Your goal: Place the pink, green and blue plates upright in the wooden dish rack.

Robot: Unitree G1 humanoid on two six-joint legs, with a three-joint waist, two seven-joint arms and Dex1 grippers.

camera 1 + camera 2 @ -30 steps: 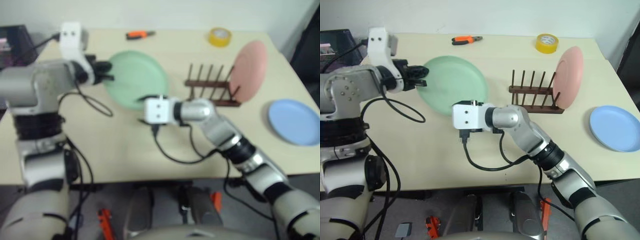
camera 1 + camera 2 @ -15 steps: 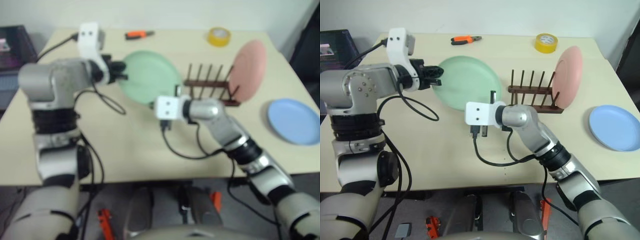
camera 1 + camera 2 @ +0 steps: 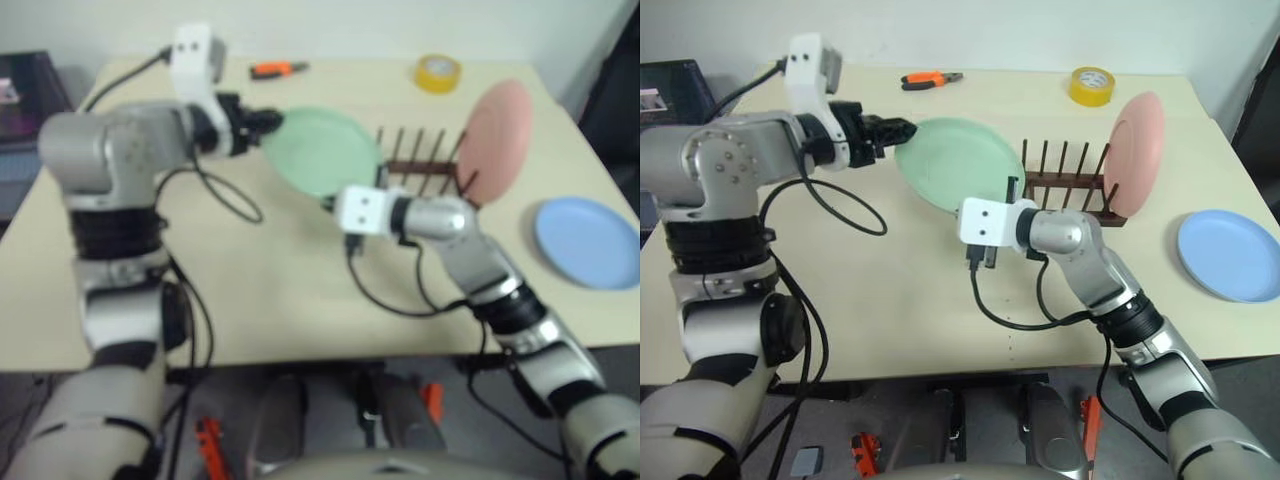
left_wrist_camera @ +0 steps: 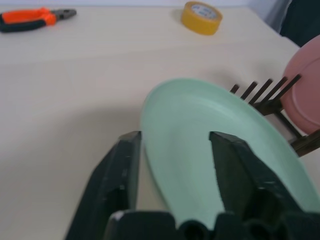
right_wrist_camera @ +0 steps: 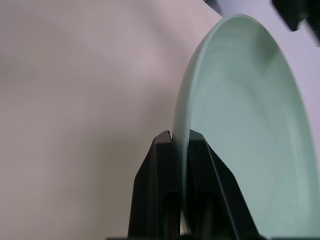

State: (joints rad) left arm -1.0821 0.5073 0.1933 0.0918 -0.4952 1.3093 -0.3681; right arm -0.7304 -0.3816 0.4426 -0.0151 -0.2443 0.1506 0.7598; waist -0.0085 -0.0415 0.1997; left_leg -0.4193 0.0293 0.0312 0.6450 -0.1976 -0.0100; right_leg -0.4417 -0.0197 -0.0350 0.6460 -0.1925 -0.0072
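The cream table (image 3: 840,290) carries the wooden dish rack (image 3: 1065,185), with the pink plate (image 3: 1138,152) already upright at its right end and the blue plate (image 3: 1228,254) lying flat well to the right. Note that the green plate (image 3: 960,165) is raised and tilted, just left of the rack, its face turned up and toward you. The right gripper (image 5: 181,145) pinches its near rim; the left gripper (image 4: 175,150) is spread, its fingers either side of the far rim without gripping. Expect a single-edge pinch to let the plate pivot or slip. Turn it edge-on to the pegs before lowering, or its rim may strike them.
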